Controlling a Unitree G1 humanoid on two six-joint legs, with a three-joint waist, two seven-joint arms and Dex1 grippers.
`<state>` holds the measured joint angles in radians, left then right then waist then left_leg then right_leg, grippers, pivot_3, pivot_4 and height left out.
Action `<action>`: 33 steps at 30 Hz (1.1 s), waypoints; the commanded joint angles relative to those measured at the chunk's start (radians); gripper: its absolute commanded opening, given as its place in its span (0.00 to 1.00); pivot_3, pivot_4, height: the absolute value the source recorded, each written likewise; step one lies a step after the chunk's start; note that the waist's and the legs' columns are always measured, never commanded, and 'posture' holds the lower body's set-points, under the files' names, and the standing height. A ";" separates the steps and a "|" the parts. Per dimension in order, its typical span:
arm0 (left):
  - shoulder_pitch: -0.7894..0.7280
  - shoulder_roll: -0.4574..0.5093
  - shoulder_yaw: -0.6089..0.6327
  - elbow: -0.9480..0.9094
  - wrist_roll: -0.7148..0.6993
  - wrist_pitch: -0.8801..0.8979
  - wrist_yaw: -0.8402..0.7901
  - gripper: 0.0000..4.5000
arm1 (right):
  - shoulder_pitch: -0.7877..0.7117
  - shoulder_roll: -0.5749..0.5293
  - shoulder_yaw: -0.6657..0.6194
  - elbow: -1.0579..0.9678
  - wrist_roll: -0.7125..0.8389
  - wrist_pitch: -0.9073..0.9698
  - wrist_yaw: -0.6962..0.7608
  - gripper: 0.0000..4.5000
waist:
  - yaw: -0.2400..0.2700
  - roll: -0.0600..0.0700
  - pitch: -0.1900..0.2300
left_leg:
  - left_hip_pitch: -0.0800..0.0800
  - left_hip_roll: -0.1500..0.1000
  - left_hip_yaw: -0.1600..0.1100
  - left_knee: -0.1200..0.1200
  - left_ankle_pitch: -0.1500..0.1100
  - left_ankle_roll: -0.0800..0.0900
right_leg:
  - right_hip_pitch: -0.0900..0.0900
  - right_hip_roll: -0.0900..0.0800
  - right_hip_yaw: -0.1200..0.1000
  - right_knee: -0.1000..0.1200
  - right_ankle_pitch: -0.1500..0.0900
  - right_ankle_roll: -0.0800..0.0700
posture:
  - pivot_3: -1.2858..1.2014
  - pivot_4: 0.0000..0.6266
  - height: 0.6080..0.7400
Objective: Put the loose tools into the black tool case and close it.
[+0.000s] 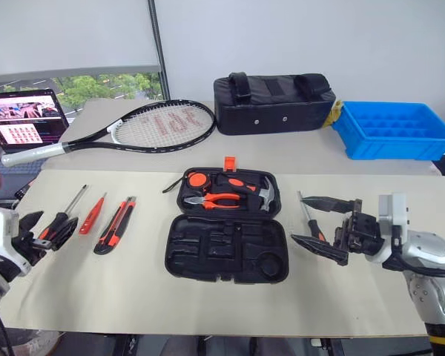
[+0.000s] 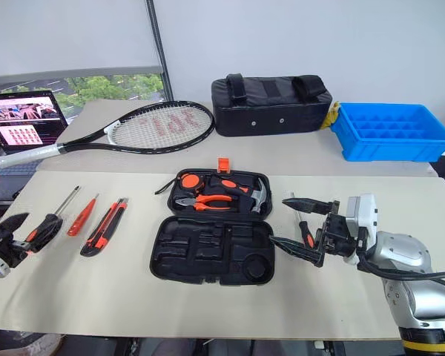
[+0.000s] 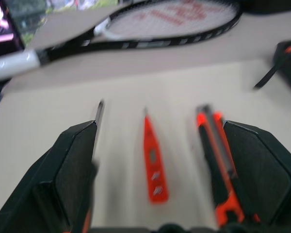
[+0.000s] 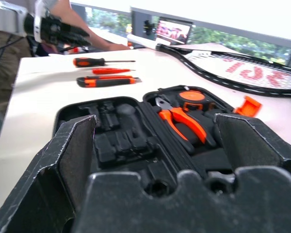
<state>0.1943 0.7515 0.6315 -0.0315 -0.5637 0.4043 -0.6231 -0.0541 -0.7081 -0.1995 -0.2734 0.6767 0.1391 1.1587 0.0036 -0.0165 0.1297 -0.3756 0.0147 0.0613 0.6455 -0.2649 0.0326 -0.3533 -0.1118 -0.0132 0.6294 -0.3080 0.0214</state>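
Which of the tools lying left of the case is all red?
The slim red screwdriver, lying between the orange-and-black-handled screwdriver and the orange-black utility knife.

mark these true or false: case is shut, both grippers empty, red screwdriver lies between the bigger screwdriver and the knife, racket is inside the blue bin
The black tool case is shut: false, it lies open on the table.
The left gripper and right gripper are open and empty: true.
The slim red screwdriver lies between the orange-and-black screwdriver and the utility knife: true.
The tennis racket is inside the blue bin: false, it lies on the table.
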 commanded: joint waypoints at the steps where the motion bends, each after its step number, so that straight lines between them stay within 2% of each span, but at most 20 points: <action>1: -0.027 0.004 0.001 0.052 0.022 0.022 0.018 0.99 | 0.004 0.002 -0.012 0.002 -0.006 -0.027 0.026 1.00 | 0.000 -0.002 0.001 | 0.000 0.000 0.000 0.000 0.000 0.000 | 0.000 0.000 0.000 0.000 0.000 0.000 | 0.52 0.24 0.92; 9: -0.116 0.034 -0.013 0.261 0.048 0.043 0.000 0.99 | 0.048 0.021 -0.023 0.012 -0.028 -0.063 0.053 1.00 | 0.001 -0.003 0.002 | 0.000 0.000 -0.001 -0.001 0.000 -0.001 | -0.002 -0.001 0.000 0.001 0.000 0.000 | 0.52 0.24 0.92; 16: -0.175 0.069 -0.057 0.472 0.122 -0.029 -0.051 0.99 | 0.058 0.032 -0.025 0.018 -0.036 -0.082 0.053 1.00 | -0.008 -0.003 0.002 | 0.000 0.000 0.000 -0.001 0.000 -0.002 | -0.002 -0.002 0.000 0.001 0.000 -0.001 | 0.52 0.24 0.92; 17: -0.181 0.072 -0.063 0.487 0.133 -0.043 -0.054 0.87 | 0.057 0.033 -0.025 0.021 -0.037 -0.085 0.056 1.00 | -0.008 -0.003 0.002 | 0.000 0.000 0.000 -0.001 0.001 -0.002 | -0.003 -0.002 0.000 0.002 0.000 -0.001 | 0.52 0.24 0.92; 18: -0.186 0.073 -0.064 0.492 0.135 -0.047 -0.058 0.85 | 0.056 0.034 -0.025 0.024 -0.038 -0.087 0.057 1.00 | -0.008 -0.003 0.002 | 0.001 0.000 0.000 -0.001 0.001 -0.002 | -0.002 -0.002 0.000 0.002 0.000 -0.001 | 0.52 0.24 0.92; 26: -0.170 0.042 -0.022 0.453 0.102 -0.056 -0.069 0.21 | 0.033 0.036 -0.015 0.053 -0.041 -0.100 0.076 1.00 | -0.009 -0.003 0.002 | 0.001 0.000 0.000 -0.002 -0.001 -0.006 | -0.003 -0.003 0.000 0.002 0.001 -0.001 | 0.52 0.24 0.92; 30: -0.149 0.020 0.026 0.382 0.066 -0.064 -0.064 0.21 | 0.016 0.040 -0.011 0.066 -0.037 -0.101 0.085 1.00 | -0.012 -0.003 0.002 | 0.000 0.000 0.000 -0.002 -0.001 -0.005 | -0.004 -0.003 0.000 0.002 0.001 -0.001 | 0.52 0.24 0.92; 33: -0.159 -0.005 0.097 0.253 -0.015 -0.106 -0.082 0.21 | 0.008 0.042 -0.013 0.073 -0.034 -0.099 0.091 1.00 | -0.013 -0.005 0.002 | -0.001 0.000 0.000 -0.002 -0.001 -0.005 | -0.004 -0.003 0.000 0.002 0.001 -0.001 | 0.52 0.24 0.92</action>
<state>0.0558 0.7334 0.6469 0.3337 -0.5109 0.3380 -0.6902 -0.0299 -0.6712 -0.2014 -0.1895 0.6311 0.0610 1.2412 -0.0098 -0.0213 0.1316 -0.3767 0.0149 0.0609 0.6438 -0.2656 0.0276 -0.3578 -0.1145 -0.0133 0.6314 -0.3073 0.0202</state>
